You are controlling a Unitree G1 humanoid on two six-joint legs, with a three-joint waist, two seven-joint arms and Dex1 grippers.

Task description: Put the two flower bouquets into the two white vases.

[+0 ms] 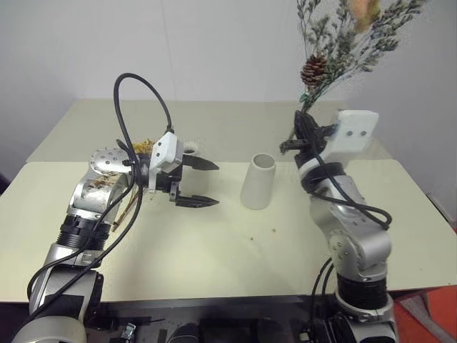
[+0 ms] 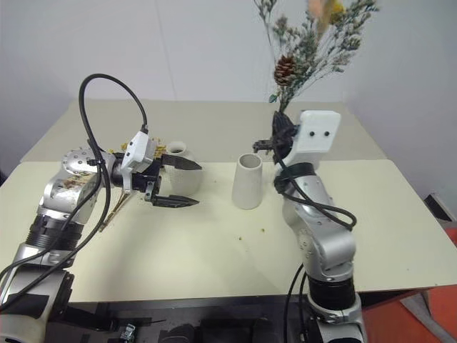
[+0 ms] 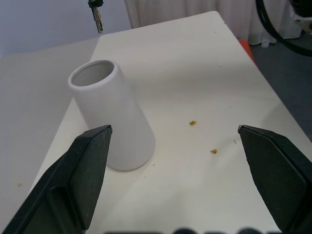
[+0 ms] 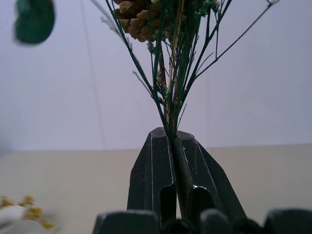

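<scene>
A: Right gripper (image 1: 303,132) state?

B: Fingers pinched tight on the stems of the grey-green bouquet (image 1: 341,43). Bunch stands upright above the gripper, pinecone (image 1: 313,71) a little above the fingertips, sprigs fanning higher. In the right wrist view the stems (image 4: 171,105) rise straight out from between the closed fingers (image 4: 151,180).

A: Left gripper (image 1: 207,183)?

B: Jaws spread wide, holding nothing. It points sideways toward the cone-shaped vase (image 1: 258,181), which stands upright on the table (image 1: 214,257), just beyond its fingertips and below and to the inner side of the right gripper. In the left wrist view the vase's open mouth (image 3: 92,74) sits ahead of the spread fingers (image 3: 90,168).

A: Other items?

B: Yellow-orange bouquet (image 2: 132,148) lies behind the left gripper, mostly hidden. Bottle-shaped vase (image 2: 178,150) stands just behind the left fingers. Small crumbs (image 3: 193,123) on the table beyond them.
</scene>
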